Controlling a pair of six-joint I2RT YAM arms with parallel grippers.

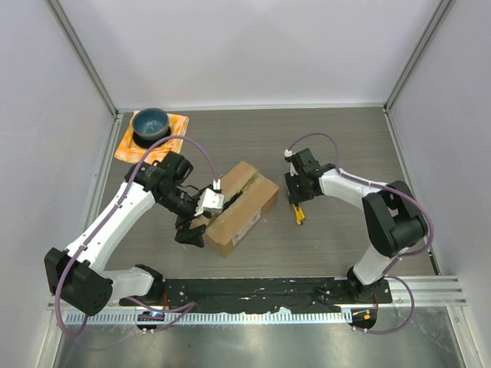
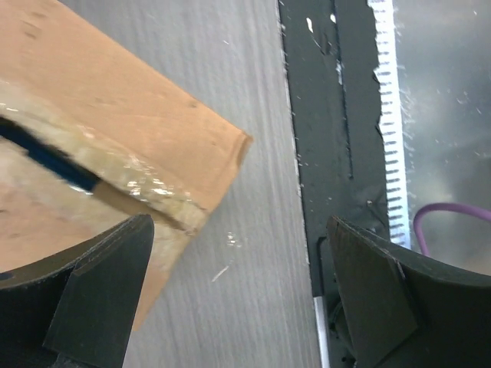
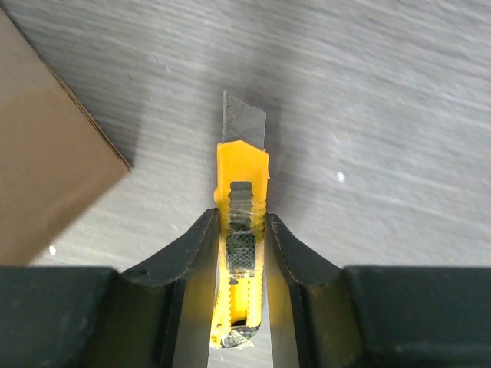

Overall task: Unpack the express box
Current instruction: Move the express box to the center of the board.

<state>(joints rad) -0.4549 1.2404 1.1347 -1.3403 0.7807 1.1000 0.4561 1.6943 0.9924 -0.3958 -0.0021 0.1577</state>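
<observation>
The express box (image 1: pixel 239 208) is a brown carton lying at an angle mid-table, with a dark slit along its taped top seam. My left gripper (image 1: pixel 192 228) hovers open over the box's near-left corner. In the left wrist view the left gripper (image 2: pixel 238 295) has its jaws wide apart, one finger (image 2: pixel 92 299) above the box corner (image 2: pixel 130 123) with its shiny tape. My right gripper (image 1: pixel 295 201) stands just right of the box, shut on a yellow utility knife (image 1: pixel 298 214). In the right wrist view the right gripper (image 3: pixel 242 253) clamps the knife (image 3: pixel 242 176), blade out over the table, beside a box corner (image 3: pixel 46 176).
An orange cloth (image 1: pixel 175 129) with a blue bowl (image 1: pixel 150 123) lies at the far left corner. White walls close in the table on three sides. The black base rail (image 1: pixel 253 293) runs along the near edge and also shows in the left wrist view (image 2: pixel 322 115).
</observation>
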